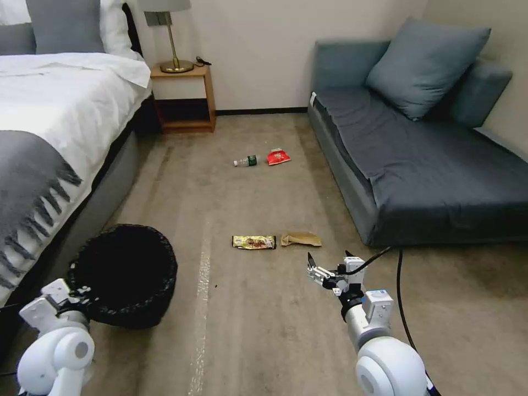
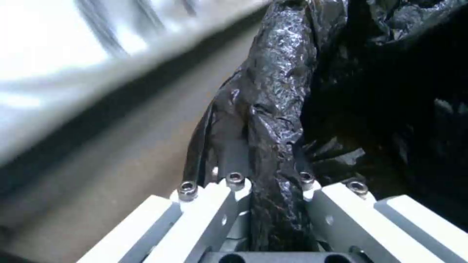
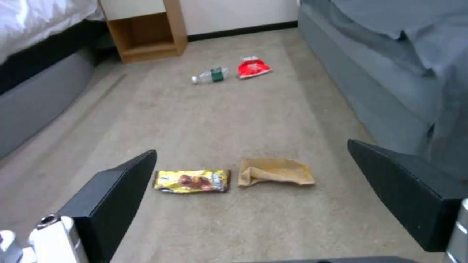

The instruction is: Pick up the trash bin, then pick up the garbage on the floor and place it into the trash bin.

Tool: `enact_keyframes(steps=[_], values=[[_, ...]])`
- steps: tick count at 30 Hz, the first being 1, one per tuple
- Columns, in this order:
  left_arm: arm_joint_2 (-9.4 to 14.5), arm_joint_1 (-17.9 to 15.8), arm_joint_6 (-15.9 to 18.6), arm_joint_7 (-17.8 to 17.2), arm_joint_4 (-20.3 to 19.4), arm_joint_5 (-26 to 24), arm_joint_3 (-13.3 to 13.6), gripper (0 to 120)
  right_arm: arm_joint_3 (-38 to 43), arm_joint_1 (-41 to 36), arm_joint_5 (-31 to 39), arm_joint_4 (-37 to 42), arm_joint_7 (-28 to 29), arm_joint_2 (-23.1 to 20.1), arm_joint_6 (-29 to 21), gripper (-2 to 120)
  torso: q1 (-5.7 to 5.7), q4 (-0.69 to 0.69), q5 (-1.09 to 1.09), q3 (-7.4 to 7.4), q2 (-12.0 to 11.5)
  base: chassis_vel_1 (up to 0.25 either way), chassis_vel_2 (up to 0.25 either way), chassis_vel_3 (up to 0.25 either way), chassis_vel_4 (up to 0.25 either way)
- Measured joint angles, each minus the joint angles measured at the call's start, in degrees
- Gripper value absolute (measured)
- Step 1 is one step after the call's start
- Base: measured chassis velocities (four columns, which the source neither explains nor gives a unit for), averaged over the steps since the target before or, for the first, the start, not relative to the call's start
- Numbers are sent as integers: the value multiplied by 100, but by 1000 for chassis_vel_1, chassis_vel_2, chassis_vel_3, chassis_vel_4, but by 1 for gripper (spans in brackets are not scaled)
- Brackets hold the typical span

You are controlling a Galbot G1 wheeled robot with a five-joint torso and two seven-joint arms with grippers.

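The left gripper (image 2: 273, 204) is clamped on the rim of the trash bin (image 1: 124, 272); in the left wrist view its white fingers (image 2: 214, 212) pinch a fold of the crinkly black bag (image 2: 273, 109) that lines it. In the head view the bin sits low at the robot's left, beside the bed (image 1: 55, 110), its dark mouth facing up.

The right gripper (image 1: 319, 270) hangs above the carpet (image 1: 247, 330) at the robot's right with its black fingers (image 3: 112, 197) spread wide, holding nothing and touching nothing. Between those fingers, in the right wrist view, lie the gold-brown wrapper (image 3: 192, 180) and, just beside it, the crumpled tan paper bag (image 3: 275, 171), both flat on the floor and apart from the gripper. In the head view the pair lies just ahead of the gripper.

Farther off, in the middle of the floor between bed and sofa (image 1: 429, 159), the small bottle (image 1: 246, 161) lies on its side next to the red packet (image 1: 278, 157). The nightstand (image 1: 184, 99) stands against the wall beyond them.
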Motion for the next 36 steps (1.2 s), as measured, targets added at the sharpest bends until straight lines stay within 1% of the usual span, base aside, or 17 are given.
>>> enact_keyframes(steps=[1, 2, 3, 5, 6, 7, 8, 14, 24, 28, 31, 36], values=[[-11, 58, -51, 0, -35, 156, -4, 3, -3, -3, 85, 33, 1, 0, -14, 100, 0, 1, 0, 0, 0, 0, 0, 0, 0], [-11, 58, -51, 0, -35, 156, -4, 3, -3, -3, 85, 33, 1, 0, -14, 100, 0, 1, 0, 0, 0, 0, 0, 0, 0], [-27, 141, -134, 0, -84, 384, -6, 3, -11, -5, 172, 71, 0, 2, -24, 100, 0, 0, 0, 0, 0, 0, 0, 0, 0], [-38, 212, -241, 2, -124, 651, -4, 3, -32, 1, 199, 88, -27, 5, -24, 100, 0, 0, 0, 0, 0, 0, 0, 0, 0], [-38, 212, -241, 2, -124, 651, -4, 3, -32, 1, 199, 88, -27, 5, -24, 100, 0, 0, 0, 0, 0, 0, 0, 0, 0], [-44, 249, -308, 6, -146, 803, -1, 3, -46, 8, 194, 89, -63, 9, -24, 100, 0, 0, 0, 0, 0, 0, 0, 0, 0], [-65, 381, -371, 20, -304, 932, 16, 3, -80, 9, 71, 74, -203, 33, -28, 100, 0, 1, 0, 0, 0, 0, 0, 0, 0], [-109, 532, -374, 46, -524, 887, 62, 3, -110, -28, -69, 8, -248, 77, -21, 100, 0, 0, 0, 0, 1, 0, 0, 0, 0], [-101, 636, -478, 90, -548, 813, 78, 3, -115, -52, -154, -83, -298, 124, 56, 100, 0, 0, 0, -1, 1, 0, 0, 0, 0], [-88, 718, -499, 108, -625, 797, 131, 3, -101, -63, -174, -124, -299, 157, 79, 100, 0, 1, 0, -1, 1, -66, 71, 65, -61], [-78, 708, -499, 111, -688, 796, 165, 3, -45, -49, -174, -150, -296, 195, 89, 100, 0, 1, 0, -1, 1, -131, 129, 115, -128], [-54, 687, -498, 112, -682, 784, 183, 3, -41, -60, -211, -239, -298, 205, 166, 100, 0, -1, 0, 0, 1, -153, 141, 138, -150]])
